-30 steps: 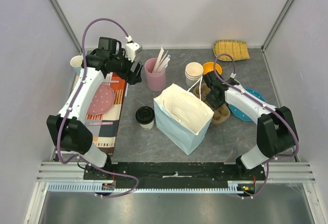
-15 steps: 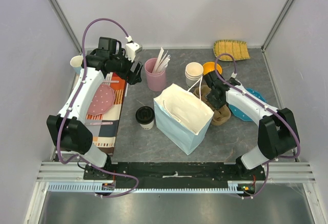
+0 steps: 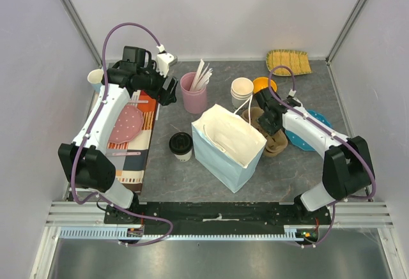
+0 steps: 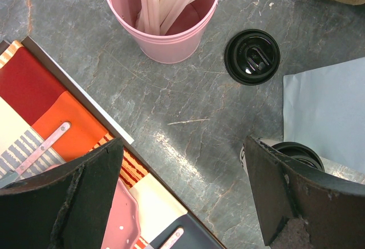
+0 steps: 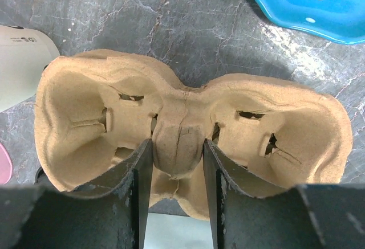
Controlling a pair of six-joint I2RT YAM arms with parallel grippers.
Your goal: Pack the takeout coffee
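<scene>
**Right jaws gripping the cup carrier, coffee standing beside the bag**

The right gripper (image 5: 177,146) is pinching the raised middle ridge of the brown pulp cup carrier (image 5: 85,112), one finger pressing on each side of it, and the two cup wells are spreading out to either side. The carrier is sitting just right of the pale blue paper bag (image 3: 227,145), whose mouth is gaping open, and a blue plate (image 5: 308,4) is lying close to the right of it. The left gripper (image 4: 182,192) is hovering with its jaws wide apart and nothing between them, over the grey table (image 3: 172,183) beside the edge of a striped orange and red mat (image 4: 51,106). Near it a pink cup (image 4: 162,38) is holding white sticks, and a loose black lid (image 4: 252,57) is lying flat on the table. The takeout coffee (image 3: 181,145) is standing upright on the table with its black lid on, just left of the bag, with neither gripper touching it
</scene>
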